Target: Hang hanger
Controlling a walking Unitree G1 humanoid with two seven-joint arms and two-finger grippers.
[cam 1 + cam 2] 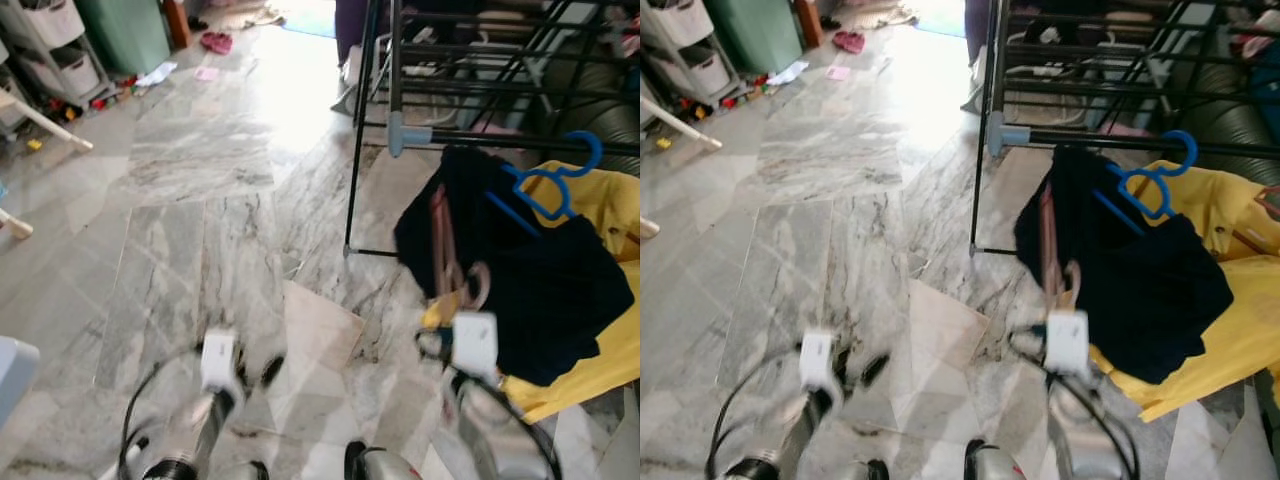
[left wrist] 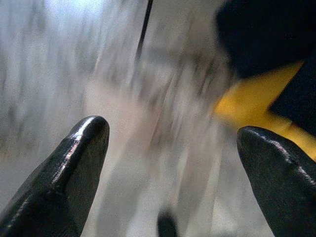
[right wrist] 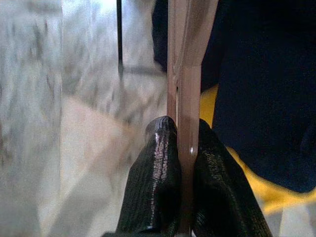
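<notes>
Down near the robot's feet, its left gripper (image 2: 170,148) is hovering wide apart over marble floor (image 1: 190,160). Right gripper (image 3: 181,143) is pinching a pinkish hanger (image 3: 183,74) beside dark clothing (image 1: 540,290), below the rack rail (image 1: 520,140). Light, stiff plastic, likely slippery; holding near its hook seems wisest.

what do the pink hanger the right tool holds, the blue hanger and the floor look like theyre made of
Pink hanger: likely plastic, a flat moulded strip with a dull sheen, pinched in the right tool. Blue hanger: probably plastic too, uniformly bright and smooth, though coated wire is possible. Floor: polished marble or marble-look tile, grey veining, visible joints and strong glare.
</notes>
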